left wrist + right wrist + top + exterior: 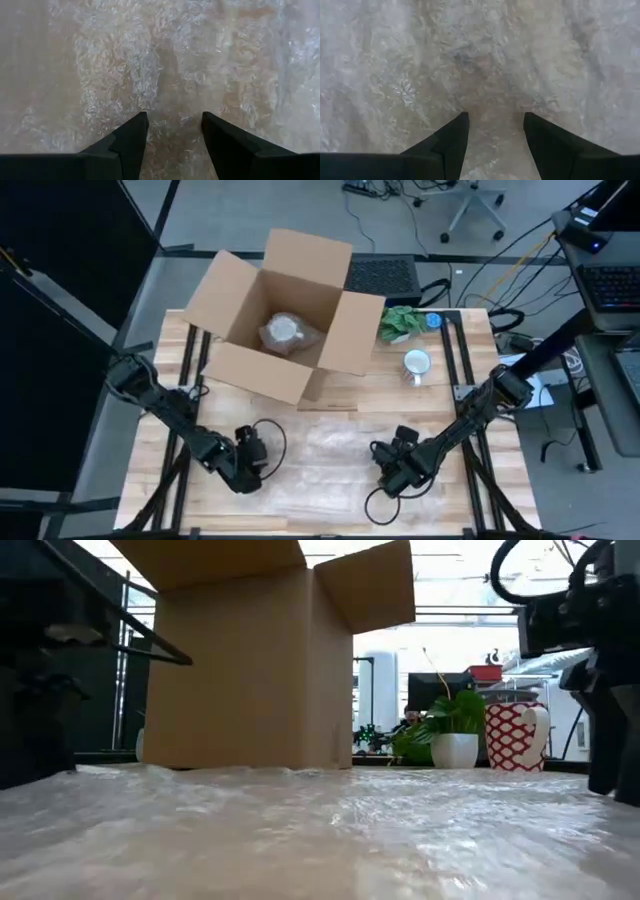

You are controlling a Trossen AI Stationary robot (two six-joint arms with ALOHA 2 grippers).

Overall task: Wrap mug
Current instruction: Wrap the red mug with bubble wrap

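Mug (416, 364) stands on the table (470, 510) beyond the bubble wrap (320, 460), nearer our right gripper (392, 472); both it and our left gripper (252, 465) hover, jaws spread, seemingly just above the sheet.

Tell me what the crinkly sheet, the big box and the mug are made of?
The sheet looks like clear plastic bubble wrap: shiny, bumpy, with wood showing through. The box looks like brown cardboard, matte, with folded-out flaps. The mug is probably glazed ceramic: smooth and glossy, with a red-and-white pattern.
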